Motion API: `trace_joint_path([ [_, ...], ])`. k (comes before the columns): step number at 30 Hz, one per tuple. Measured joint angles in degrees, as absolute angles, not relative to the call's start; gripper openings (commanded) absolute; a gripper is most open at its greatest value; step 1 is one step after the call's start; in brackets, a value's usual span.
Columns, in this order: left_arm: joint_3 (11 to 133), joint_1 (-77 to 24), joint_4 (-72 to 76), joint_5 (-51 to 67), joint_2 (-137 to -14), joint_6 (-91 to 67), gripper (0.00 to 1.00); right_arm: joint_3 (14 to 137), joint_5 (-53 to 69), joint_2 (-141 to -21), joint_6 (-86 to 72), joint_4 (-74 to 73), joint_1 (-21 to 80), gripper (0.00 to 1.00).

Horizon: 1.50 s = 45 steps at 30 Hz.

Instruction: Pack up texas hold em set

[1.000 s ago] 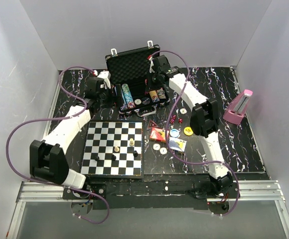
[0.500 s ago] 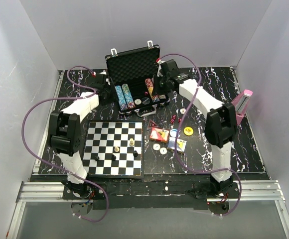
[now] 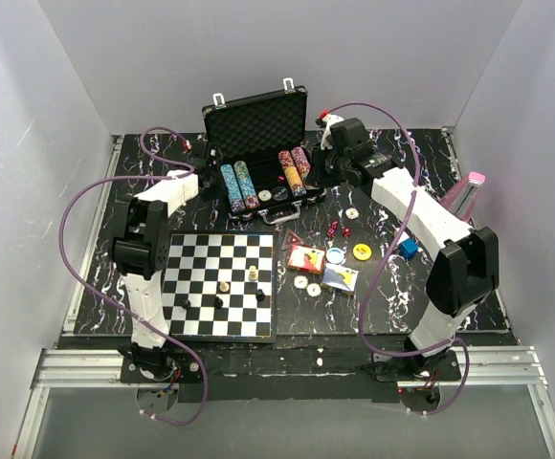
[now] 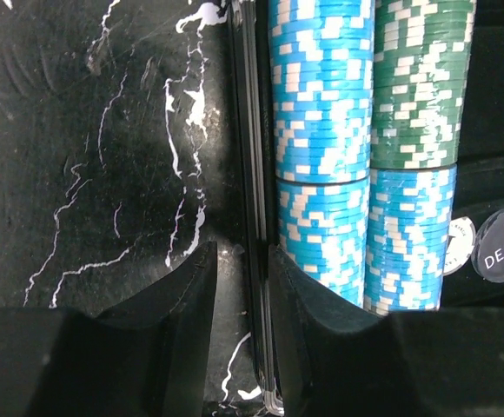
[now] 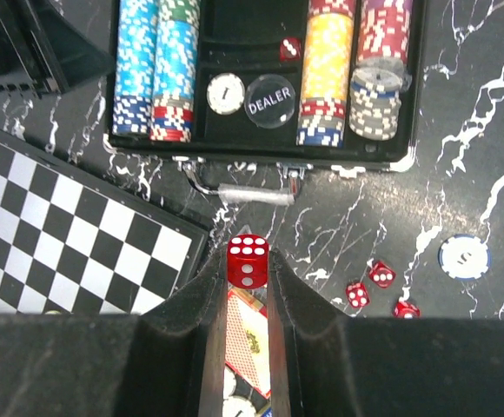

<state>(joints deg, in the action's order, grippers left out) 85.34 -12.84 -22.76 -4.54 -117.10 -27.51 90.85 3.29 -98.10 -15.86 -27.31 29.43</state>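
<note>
Red die pinched between right gripper fingers, above table near open briefcase. Left gripper fingers, narrowly apart, straddle its left wall; clamping unclear. Lower die into centre compartment before releasing, lest it bounce.

Left white-shelled arm and right white-shelled arm have boxy black joints, and a thin purple cable loops off each. Matte black wedge-shaped fingers fill both wrist views' lower edge.

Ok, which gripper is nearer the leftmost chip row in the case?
Left. The left gripper straddles the case wall beside the leftmost chip row; the right gripper, holding a red die, is near the handle.
</note>
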Motion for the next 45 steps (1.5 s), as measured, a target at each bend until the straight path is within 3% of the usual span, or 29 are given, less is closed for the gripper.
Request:
trace_joint_path([
  [8,87.7,-12.7,-23.1,-3.5,-119.7,-26.2,0.23,88.2,2.5,-97.3,-15.7,-27.3,29.4,0.01],
  [11,88.3,-12.6,-23.4,-1.8,-120.1,-25.3,0.14,88.2,2.3,-96.7,-15.7,-27.3,29.4,0.01],
  [13,89.1,-12.4,-23.8,0.0,-120.6,-24.7,0.0,88.2,2.1,-96.1,-15.7,-27.3,29.4,0.01],
  [28,86.1,-11.9,-20.0,5.3,-119.4,-18.8,0.0,83.3,1.2,-92.1,-16.3,-26.8,29.4,0.01],
  [45,74.5,-19.0,-14.4,-0.5,-112.0,-19.1,0.0,79.3,0.8,-87.0,-17.9,-26.1,29.4,0.01],
])
